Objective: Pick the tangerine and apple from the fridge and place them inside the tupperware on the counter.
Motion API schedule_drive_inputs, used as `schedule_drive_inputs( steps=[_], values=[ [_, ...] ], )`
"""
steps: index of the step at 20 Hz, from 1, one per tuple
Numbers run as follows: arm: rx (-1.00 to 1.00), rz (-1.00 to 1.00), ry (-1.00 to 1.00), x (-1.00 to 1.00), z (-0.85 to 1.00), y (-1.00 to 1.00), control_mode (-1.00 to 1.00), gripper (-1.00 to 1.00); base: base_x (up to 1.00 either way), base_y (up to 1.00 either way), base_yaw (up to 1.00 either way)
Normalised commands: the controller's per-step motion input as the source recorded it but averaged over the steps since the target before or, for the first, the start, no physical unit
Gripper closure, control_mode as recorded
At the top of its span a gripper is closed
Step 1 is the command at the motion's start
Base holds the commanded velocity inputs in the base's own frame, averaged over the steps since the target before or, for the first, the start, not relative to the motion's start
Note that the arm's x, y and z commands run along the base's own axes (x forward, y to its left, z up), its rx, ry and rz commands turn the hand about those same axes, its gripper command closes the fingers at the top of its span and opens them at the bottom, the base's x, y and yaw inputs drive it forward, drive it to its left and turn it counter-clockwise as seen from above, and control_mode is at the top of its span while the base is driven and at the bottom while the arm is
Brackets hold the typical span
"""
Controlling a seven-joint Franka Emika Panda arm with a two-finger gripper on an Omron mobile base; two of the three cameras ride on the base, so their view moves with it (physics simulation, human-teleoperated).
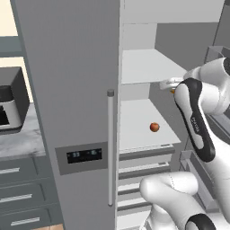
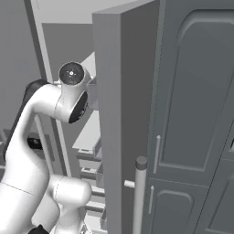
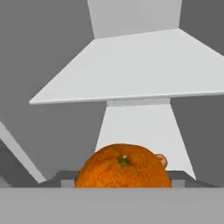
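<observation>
The fridge (image 1: 72, 90) stands open and my arm is in front of its two white shelves. The tangerine (image 3: 123, 169) sits big and close at the bottom of the hand view and hides the fingertips. In the left base view the tangerine (image 1: 173, 91) is a small orange speck hanging in the air at my gripper (image 1: 171, 87), which looks shut on it. The apple (image 1: 154, 127) rests on the lower shelf (image 1: 134, 121), below and left of the hand; a sliver of the apple (image 3: 162, 159) peeks out behind the tangerine. The tupperware is out of view.
A black-and-silver toaster oven (image 1: 11, 103) stands on the marble counter (image 1: 20, 139) left of the fridge, over dark drawers (image 1: 18, 191). The upper shelf (image 1: 148, 65) lies ahead of and below the hand's camera. The fridge door's edge (image 2: 109, 119) and a tall cabinet door (image 2: 196, 91) close in on the right.
</observation>
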Motion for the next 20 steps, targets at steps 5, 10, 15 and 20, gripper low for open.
schedule_drive_inputs(
  steps=[5, 10, 15, 20],
  values=[
    [0.0, 0.0, 0.0, 0.0, 0.0, 0.0, 1.0, 1.0, -0.79, 0.06, 0.07],
    [0.0, 0.0, 0.0, 0.0, 0.0, 0.0, 1.0, 1.0, -0.46, 0.61, 0.02],
    [0.0, 0.0, 0.0, 0.0, 0.0, 0.0, 1.0, 1.0, 0.0, 1.0, 0.0],
    [0.0, 0.0, 0.0, 0.0, 0.0, 0.0, 1.0, 1.0, 0.0, 1.0, 0.0]
  ],
)
